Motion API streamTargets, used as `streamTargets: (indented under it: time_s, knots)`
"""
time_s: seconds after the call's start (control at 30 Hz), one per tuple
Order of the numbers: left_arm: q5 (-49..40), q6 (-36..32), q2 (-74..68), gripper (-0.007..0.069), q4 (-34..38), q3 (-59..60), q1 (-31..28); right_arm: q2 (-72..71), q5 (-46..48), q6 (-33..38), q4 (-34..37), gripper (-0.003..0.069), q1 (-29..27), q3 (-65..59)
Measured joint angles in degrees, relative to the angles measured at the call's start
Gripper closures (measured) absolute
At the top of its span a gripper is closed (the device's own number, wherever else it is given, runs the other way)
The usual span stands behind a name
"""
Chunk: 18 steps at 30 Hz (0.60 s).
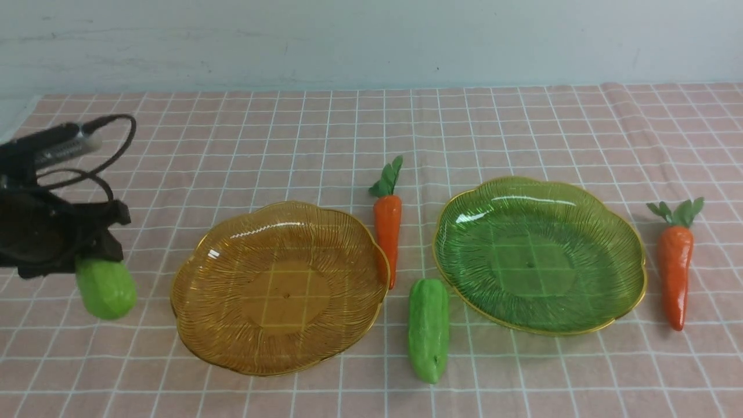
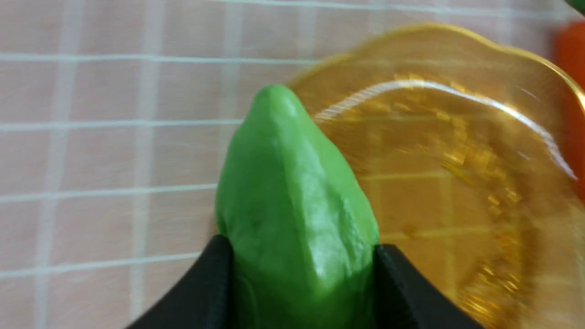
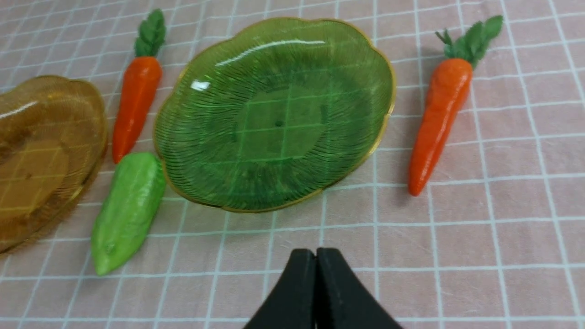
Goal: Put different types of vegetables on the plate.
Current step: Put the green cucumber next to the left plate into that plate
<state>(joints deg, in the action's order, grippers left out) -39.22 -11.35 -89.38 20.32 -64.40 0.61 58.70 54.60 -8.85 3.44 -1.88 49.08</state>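
Checked cloth [image 1: 244, 145] shows no readable writing beneath the amber plate [image 1: 290, 296].

Over at the left edge of the front view I can see 1 arm, the left arm [image 1: 55, 215], dark, with loose cables looping off its wrist, its gripper [image 2: 304, 256] tipped downward. Its 2 fingertips stand apart in the lower middle of the left wrist view, clamped on something. The right gripper [image 3: 315, 256] shows only at the bottom centre of the right wrist view, its 2 dark fingers pressed together, shut on nothing.
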Motion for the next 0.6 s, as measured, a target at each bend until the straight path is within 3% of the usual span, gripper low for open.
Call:
streamTargets:
  time_s: [0.1,0.2,0.33,0.47,0.6]
  knots:
    - [0.57,-2.32,-0.62,0.0331,0.74,-0.12,6.40,9.03,-1.02,-0.45,-0.31,0.0674,-0.54,4.00]
    - [2.22,-2.15,-2.32,0.0321,0.86,-0.18,8.56,17.53,-2.16,-0.45,-0.17,0.0664,-3.70,8.60]
    - [2.38,-1.84,-5.87,0.0222,0.81,-0.18,8.96,26.81,-4.47,-0.15,1.63,0.0599,-6.89,13.18]
    - [2.31,-3.78,-6.73,0.0111,0.69,-0.31,8.96,35.89,-7.88,0.46,3.76,0.0428,-7.21,16.31]
    - [0.83,-4.59,-6.93,0.0071,0.64,-2.44,8.96,42.71,-9.66,0.59,4.09,0.0253,-7.21,18.27]
